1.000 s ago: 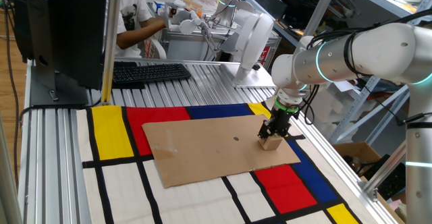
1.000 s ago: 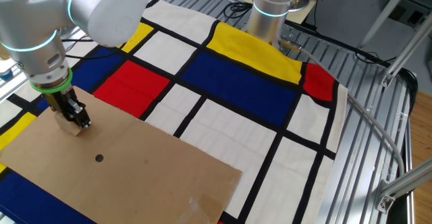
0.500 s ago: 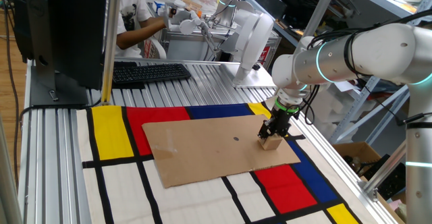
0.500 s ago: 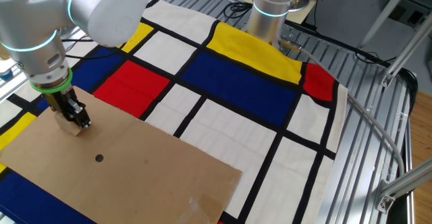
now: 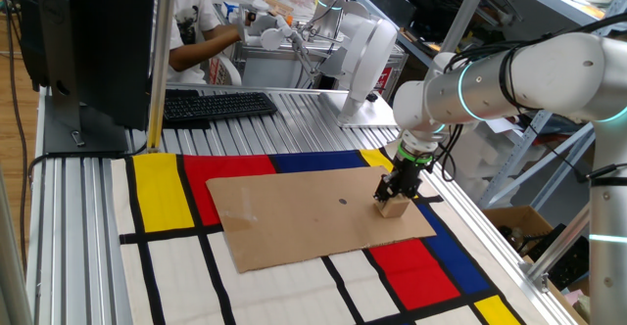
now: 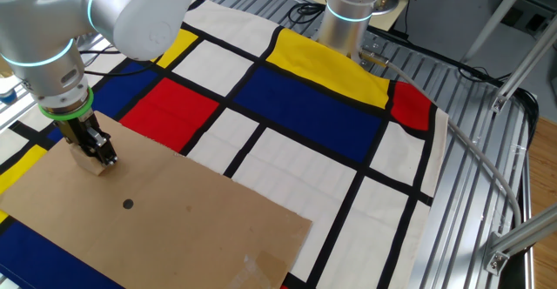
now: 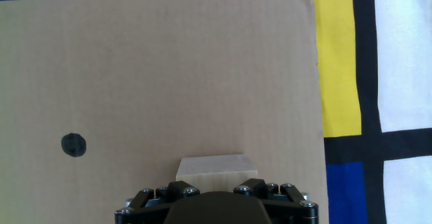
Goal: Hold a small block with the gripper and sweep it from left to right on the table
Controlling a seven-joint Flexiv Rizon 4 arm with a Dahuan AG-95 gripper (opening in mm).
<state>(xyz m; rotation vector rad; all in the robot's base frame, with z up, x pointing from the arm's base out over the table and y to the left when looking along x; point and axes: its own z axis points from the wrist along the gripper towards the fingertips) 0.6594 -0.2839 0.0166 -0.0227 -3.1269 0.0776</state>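
Nothing moved since the earlier frame: gripper (image 5: 394,200) stays clamped on the block (image 5: 393,208), parked at the cardboard's (image 5: 304,217) right end. Sweep looks finished, or stalled; release likely next.

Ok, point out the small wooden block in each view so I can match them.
One fixed view: small block, right end of the cardboard sheet, under the claw.
Other fixed view: far left, near the sheet's corner.
Hand view: bottom centre.
Shared landmark: the sheet's black dot.
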